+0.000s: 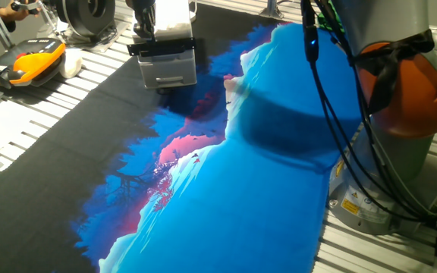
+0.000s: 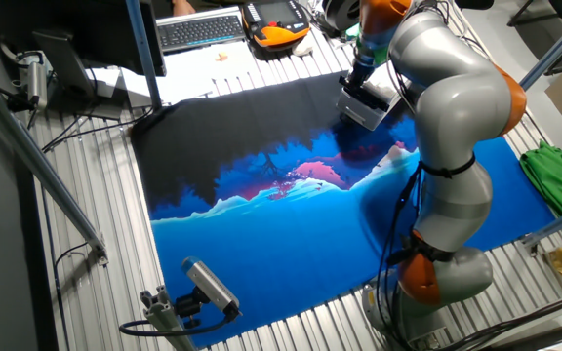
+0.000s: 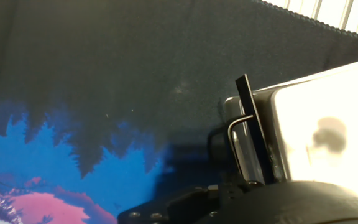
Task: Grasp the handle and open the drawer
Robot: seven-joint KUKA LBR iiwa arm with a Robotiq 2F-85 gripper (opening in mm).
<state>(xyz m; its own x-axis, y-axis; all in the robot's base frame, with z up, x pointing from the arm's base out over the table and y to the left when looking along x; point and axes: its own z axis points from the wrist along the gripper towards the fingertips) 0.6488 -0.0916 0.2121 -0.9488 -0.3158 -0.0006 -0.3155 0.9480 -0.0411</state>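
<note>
The gripper (image 1: 160,34) hangs right over the black handle (image 1: 162,47) of the drawer (image 1: 168,70) at the mat's far end, jaws hidden, so grasping seems underway, then a straight outward pull.

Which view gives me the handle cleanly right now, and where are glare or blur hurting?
Hand view: the handle is sharp, but the cabinet top is blown out by glare. One fixed view: the drawer is readable, slightly soft. The other fixed view: the arm blocks most of the cabinet.
</note>
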